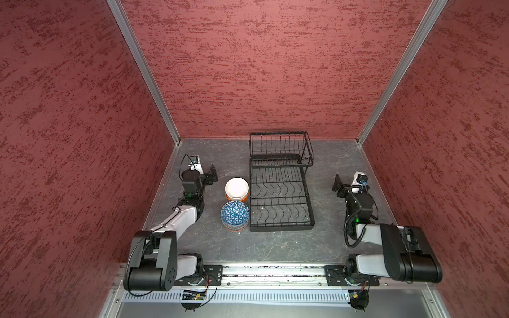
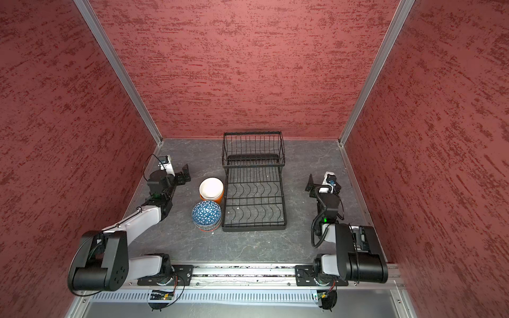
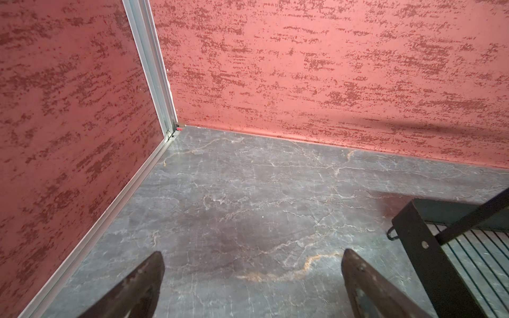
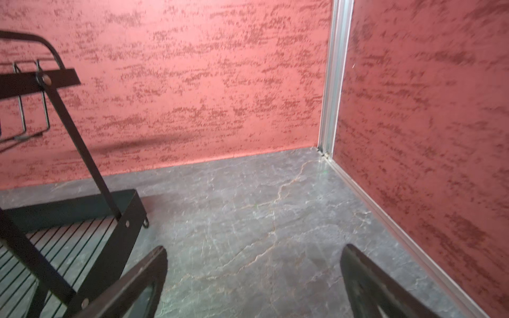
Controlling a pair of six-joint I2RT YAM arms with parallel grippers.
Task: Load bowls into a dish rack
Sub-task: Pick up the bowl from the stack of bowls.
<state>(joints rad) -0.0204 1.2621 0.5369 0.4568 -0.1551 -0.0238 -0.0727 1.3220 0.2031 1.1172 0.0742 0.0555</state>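
Left jaws: spread wide, nothing between them, over bare counter near its left edge. Right jaws: spread wide, empty, near the right edge. Dish rack mid-counter, raised basket toward the far edge. Bowls on the counter just beside the rack's left side: white bowl nested in orange bowl; blue-patterned bowl tops a second stack, nearer the front edge.

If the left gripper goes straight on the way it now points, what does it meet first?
Probably bare table before the back wall; the dish rack lies to one side. Depth is unclear.
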